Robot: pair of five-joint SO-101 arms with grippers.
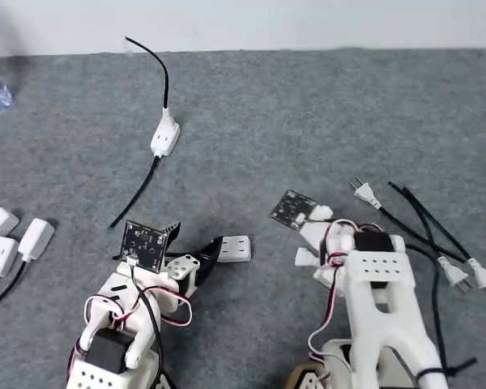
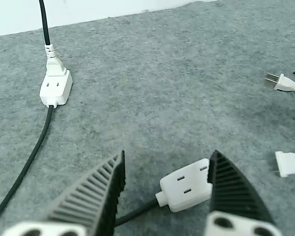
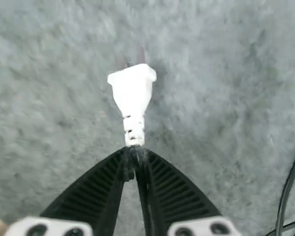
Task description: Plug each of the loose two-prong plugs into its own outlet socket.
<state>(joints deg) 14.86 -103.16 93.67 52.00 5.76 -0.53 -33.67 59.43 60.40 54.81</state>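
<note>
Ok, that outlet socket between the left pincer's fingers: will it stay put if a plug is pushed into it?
Probably not unheld: the outlet socket is a small plastic block, likely light. The grey carpet may add grip, but its black cord looks limp, so hardly an anchor. Closing the open left pincer first seems wise.

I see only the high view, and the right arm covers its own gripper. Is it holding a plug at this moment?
Observer: Yes. In the right wrist view, the right gripper is shut on the rear end of a white plug.
Operator: And the left gripper, has it closed on the socket in front of it?
Observer: No. In the left wrist view, the left gripper is open, and the socket lies loose in the gap.
</note>
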